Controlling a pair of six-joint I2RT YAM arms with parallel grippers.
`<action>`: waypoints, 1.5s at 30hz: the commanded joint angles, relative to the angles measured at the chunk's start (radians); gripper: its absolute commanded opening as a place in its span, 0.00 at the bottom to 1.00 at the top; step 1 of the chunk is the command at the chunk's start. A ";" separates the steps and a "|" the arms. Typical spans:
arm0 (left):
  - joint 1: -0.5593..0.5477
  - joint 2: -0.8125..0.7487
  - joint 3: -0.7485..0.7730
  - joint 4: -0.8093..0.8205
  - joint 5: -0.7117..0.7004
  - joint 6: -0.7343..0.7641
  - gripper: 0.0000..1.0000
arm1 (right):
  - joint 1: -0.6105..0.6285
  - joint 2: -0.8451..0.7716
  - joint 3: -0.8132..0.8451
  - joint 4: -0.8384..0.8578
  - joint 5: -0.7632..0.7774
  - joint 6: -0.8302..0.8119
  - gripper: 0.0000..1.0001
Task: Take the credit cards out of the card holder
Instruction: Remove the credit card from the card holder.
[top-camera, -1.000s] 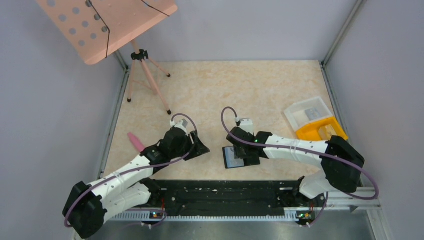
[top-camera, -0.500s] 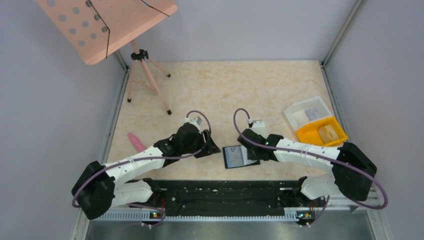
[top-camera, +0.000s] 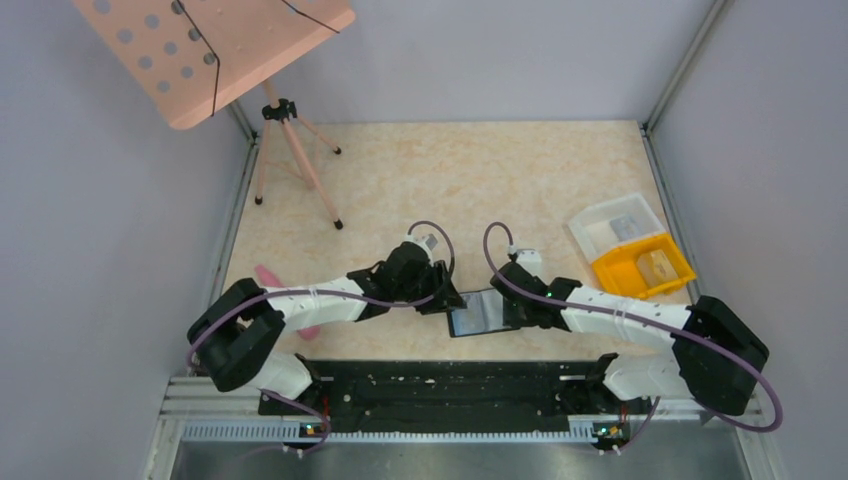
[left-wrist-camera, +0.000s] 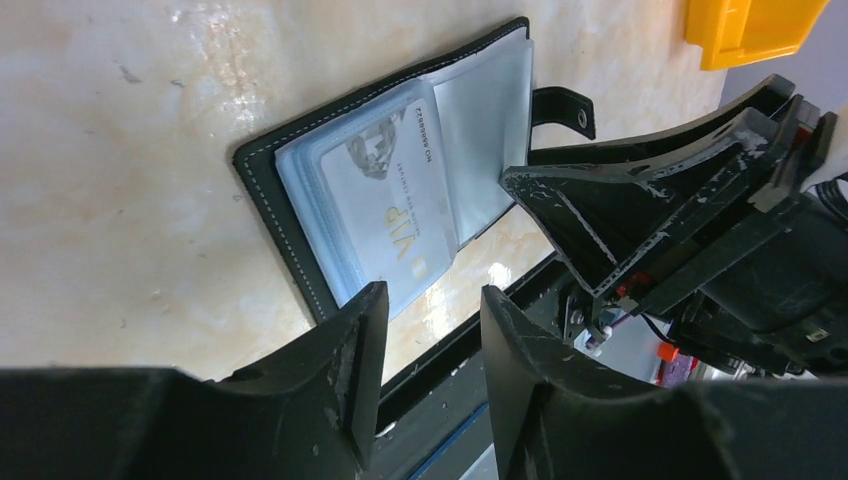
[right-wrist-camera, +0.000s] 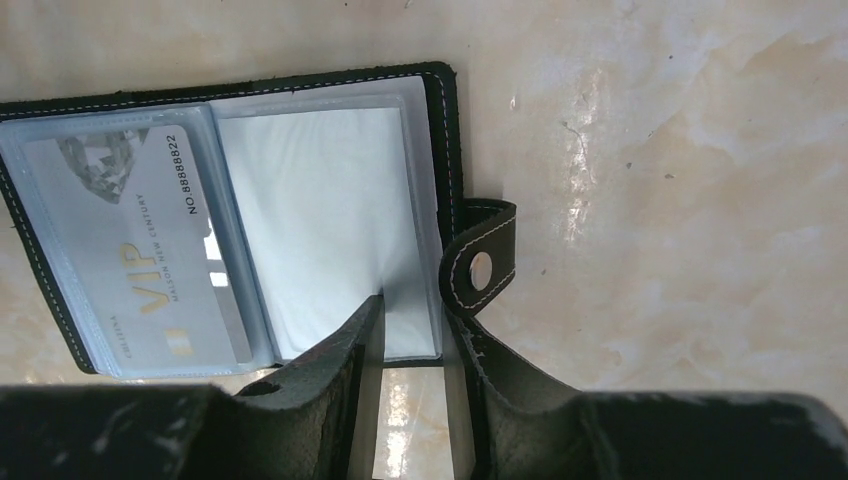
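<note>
Right wrist view: open black card holder (right-wrist-camera: 330, 200) lies flat on the table (right-wrist-camera: 700, 200) (1 VIP card (right-wrist-camera: 150, 270) sleeved); right gripper (right-wrist-camera: 415, 310), fingers narrow, straddles its strap edge, probably to pin it; left gripper (left-wrist-camera: 432, 300) hovers half-open, empty.

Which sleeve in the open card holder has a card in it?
The far sleeve, the one away from the snap strap: a VIP card shows through it. The strap-side sleeve looks empty.
</note>
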 joint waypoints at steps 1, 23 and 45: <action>-0.029 0.041 0.037 0.093 0.021 -0.016 0.44 | -0.010 -0.043 0.009 0.002 -0.041 0.011 0.28; -0.090 0.244 0.115 0.223 0.062 -0.060 0.39 | -0.009 -0.127 0.170 -0.133 -0.024 0.034 0.30; -0.094 -0.011 -0.063 0.107 -0.134 -0.060 0.39 | -0.135 -0.084 0.005 0.201 -0.265 0.027 0.24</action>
